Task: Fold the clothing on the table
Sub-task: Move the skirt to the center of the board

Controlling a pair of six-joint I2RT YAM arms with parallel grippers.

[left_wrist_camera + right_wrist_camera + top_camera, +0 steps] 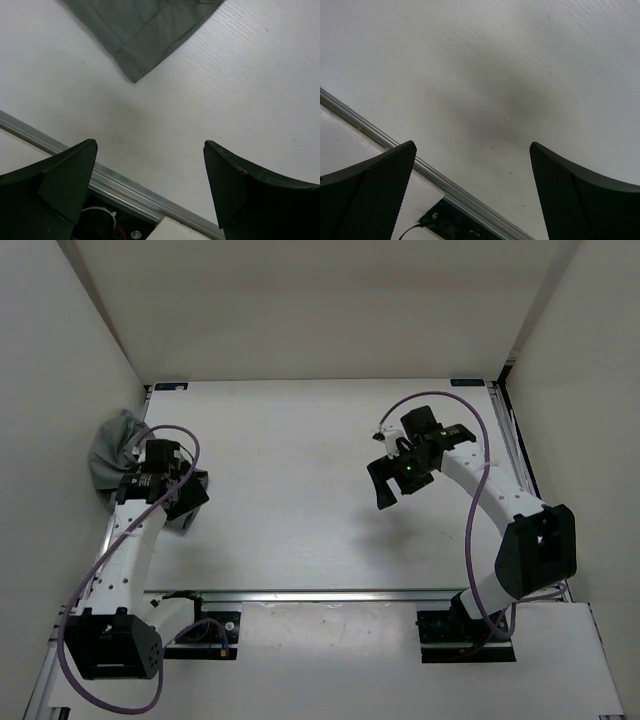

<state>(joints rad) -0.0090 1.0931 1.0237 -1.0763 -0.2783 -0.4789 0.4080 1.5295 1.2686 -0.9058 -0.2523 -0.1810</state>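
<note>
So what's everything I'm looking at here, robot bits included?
clothing: one piece, grey, bunched at the table's far left edge, one corner lying flat just ahead of the left gripper, not touched
table: one, white, filling the middle of the scene
rails: at least two, silver metal, along the table's near and right edges
walls: three, white, closing in the far, left and right sides
cables: two, purple, one looping along each arm
arms: two, white with black joints, bolted at the near edge
left gripper: one, black, open, above the table by the clothing
right gripper: one, black, open, above bare table on the right
</note>
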